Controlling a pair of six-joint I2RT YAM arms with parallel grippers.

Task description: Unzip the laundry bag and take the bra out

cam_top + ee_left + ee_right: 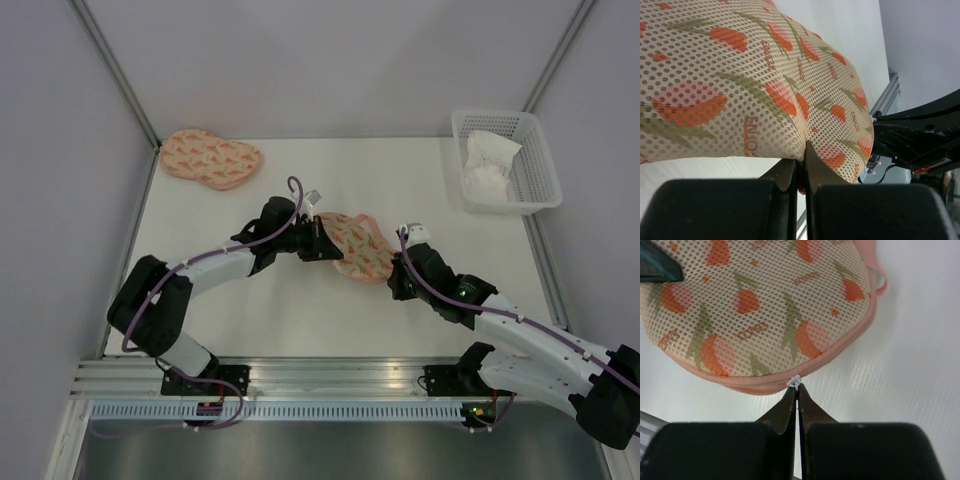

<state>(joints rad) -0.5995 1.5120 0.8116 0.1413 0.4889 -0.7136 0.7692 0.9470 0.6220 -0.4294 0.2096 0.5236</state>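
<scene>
The laundry bag (358,243), peach with orange leaf print and a pink zipper rim, lies at the table's middle between my two grippers. My left gripper (318,238) is shut on the bag's left edge; the left wrist view shows the mesh fabric (765,75) pinched between the jaws (801,155). My right gripper (397,272) is shut on the small white zipper pull (795,382) at the pink rim (760,385) of the bag's near right end. The zipper looks closed. The bra is hidden.
Two more leaf-print pouches lie at the back left. A white lattice basket (505,160) with white cloth (488,160) stands at the back right. Grey walls enclose the table on three sides.
</scene>
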